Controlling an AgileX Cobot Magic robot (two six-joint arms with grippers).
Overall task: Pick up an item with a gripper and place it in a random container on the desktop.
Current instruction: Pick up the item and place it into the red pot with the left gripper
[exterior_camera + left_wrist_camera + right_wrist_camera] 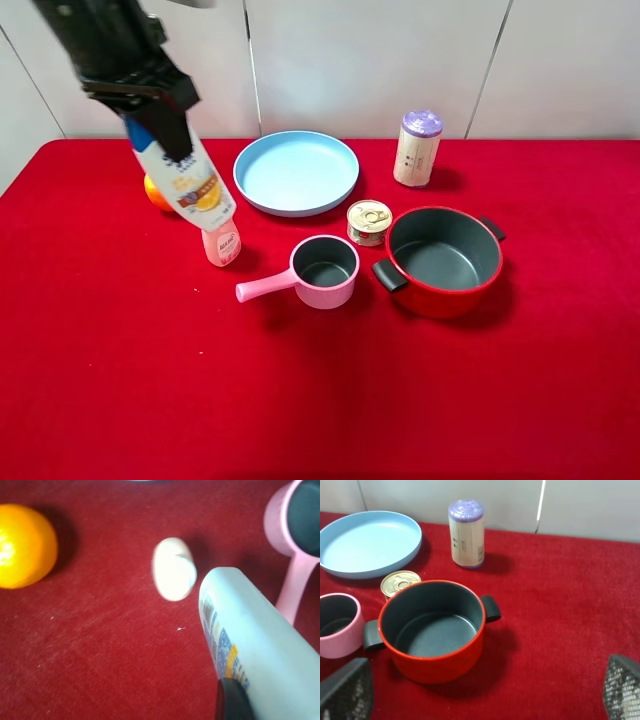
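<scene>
My left gripper is shut on the tall white shampoo bottle with the orange-yellow label. It holds the bottle tilted above the table at the far left, with the bottle's lower end over the small pink-white bottle. The blue cap is partly hidden in the gripper. In the left wrist view the bottle runs out past one black finger. The red pot with grey inside stands empty at the right centre, and it also shows in the right wrist view. My right gripper is open and empty, on the near side of the pot.
A small pink-white bottle and an orange stand under the held bottle. A pink saucepan, a tin can, a light blue plate and a purple-lidded cylinder stand around the pot.
</scene>
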